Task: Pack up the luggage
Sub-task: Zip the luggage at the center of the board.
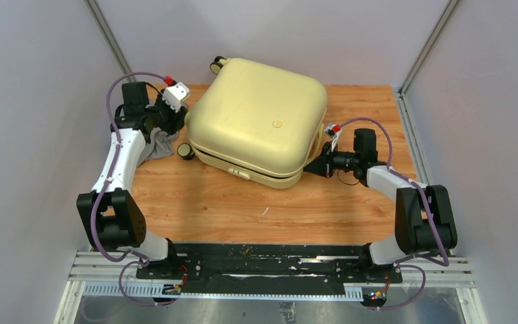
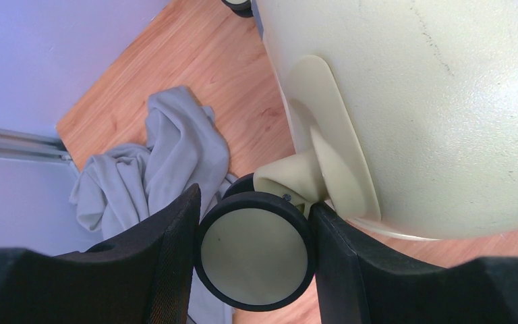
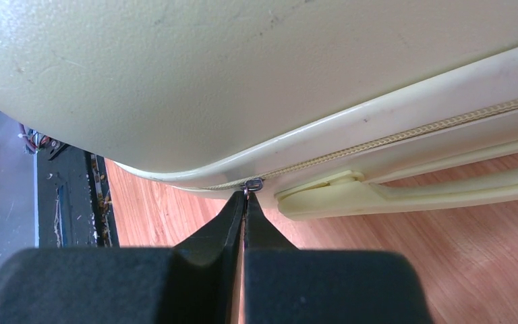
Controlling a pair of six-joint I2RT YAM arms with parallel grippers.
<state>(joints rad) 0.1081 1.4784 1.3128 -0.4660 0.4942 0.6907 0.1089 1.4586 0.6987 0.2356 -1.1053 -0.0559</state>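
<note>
The luggage [image 1: 260,118] is a big pale-yellow hard-shell suitcase lying closed on the wooden table [image 1: 209,202]. My left gripper [image 1: 177,131] is at its left corner. In the left wrist view both fingers [image 2: 175,256] press the sides of a black-and-cream wheel [image 2: 256,253], under the yellow shell [image 2: 432,101]. My right gripper [image 1: 317,162] is at the suitcase's right side. In the right wrist view its tips [image 3: 246,196] are shut on the small metal zipper pull [image 3: 253,183], on the zipper line below the shell [image 3: 243,67].
A crumpled grey cloth [image 2: 155,169] lies on the table by the left wall, just behind the held wheel [image 1: 158,148]. A yellow side handle [image 3: 405,192] runs right of the zipper pull. Walls close in on three sides.
</note>
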